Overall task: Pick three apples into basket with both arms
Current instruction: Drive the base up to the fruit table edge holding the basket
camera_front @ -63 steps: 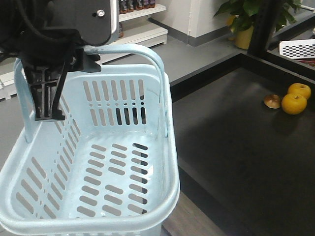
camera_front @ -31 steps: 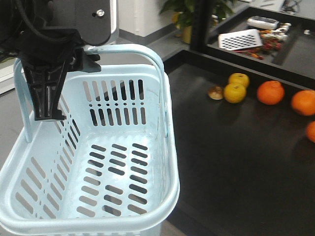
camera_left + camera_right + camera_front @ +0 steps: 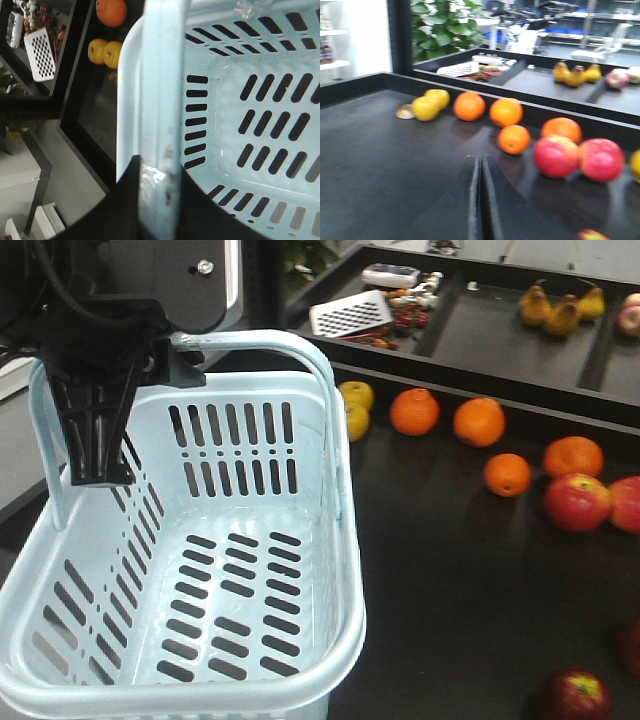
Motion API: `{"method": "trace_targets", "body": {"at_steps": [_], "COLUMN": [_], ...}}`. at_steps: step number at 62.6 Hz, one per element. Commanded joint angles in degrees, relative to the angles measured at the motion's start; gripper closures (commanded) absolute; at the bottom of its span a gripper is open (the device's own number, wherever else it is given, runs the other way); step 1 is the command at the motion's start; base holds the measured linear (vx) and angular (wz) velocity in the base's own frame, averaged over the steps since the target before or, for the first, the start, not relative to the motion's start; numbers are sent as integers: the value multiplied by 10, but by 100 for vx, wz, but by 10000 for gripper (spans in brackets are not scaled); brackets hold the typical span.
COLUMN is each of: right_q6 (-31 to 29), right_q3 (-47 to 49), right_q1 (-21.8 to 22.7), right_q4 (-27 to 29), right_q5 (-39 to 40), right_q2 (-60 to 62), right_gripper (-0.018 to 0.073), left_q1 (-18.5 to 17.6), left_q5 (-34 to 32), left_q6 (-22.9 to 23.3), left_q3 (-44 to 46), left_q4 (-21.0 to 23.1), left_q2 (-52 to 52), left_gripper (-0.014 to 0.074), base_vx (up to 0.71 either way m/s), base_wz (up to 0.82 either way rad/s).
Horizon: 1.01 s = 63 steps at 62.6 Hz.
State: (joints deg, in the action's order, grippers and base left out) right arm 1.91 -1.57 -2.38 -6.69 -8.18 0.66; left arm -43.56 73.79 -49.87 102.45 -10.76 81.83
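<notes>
Matte black nearly everywhere: a bulky rounded left arm [image 3: 150, 280] housing at eleven o'clock in the front view, edged by a silver-grey band [image 3: 232, 280], marked with one small bright screw [image 3: 205, 267], and flanked by loose black cables [image 3: 48, 275]. Lower, toward nine o'clock, a long black finger [image 3: 100, 472] of the left gripper [image 3: 158, 200], ribbed in an open lattice like a small truss. At six o'clock in the right wrist view, the right gripper [image 3: 481, 162] as two flat, plain black blades narrowing toward twelve o'clock, parted only by a thin lighter seam.
</notes>
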Motion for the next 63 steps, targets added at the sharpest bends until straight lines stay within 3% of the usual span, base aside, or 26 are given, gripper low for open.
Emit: {"method": "trace_targets", "body": {"at_steps": [1,37,63], "right_q6": [-5,-5,-5], "right_q3": [-8,-8,-8], "right_q1": [4,4,4], "right_q4": [-4,-4,-4], "right_q5": [44,44,44], "right_q2": [8,8,8], "right_gripper": [568,568,568], "left_q1": [-3,-3,-3], "left_q5": [-23,-23,-23], "left_q6": [9,9,9], "left_q3": [19,19,19], "left_q4": [-5,-5,-6], "left_q2": [-17,-17,-17], "left_gripper": [603,603,603], "base_vx": [5,4,0], "base_wz": [-46,-38,-7]}}
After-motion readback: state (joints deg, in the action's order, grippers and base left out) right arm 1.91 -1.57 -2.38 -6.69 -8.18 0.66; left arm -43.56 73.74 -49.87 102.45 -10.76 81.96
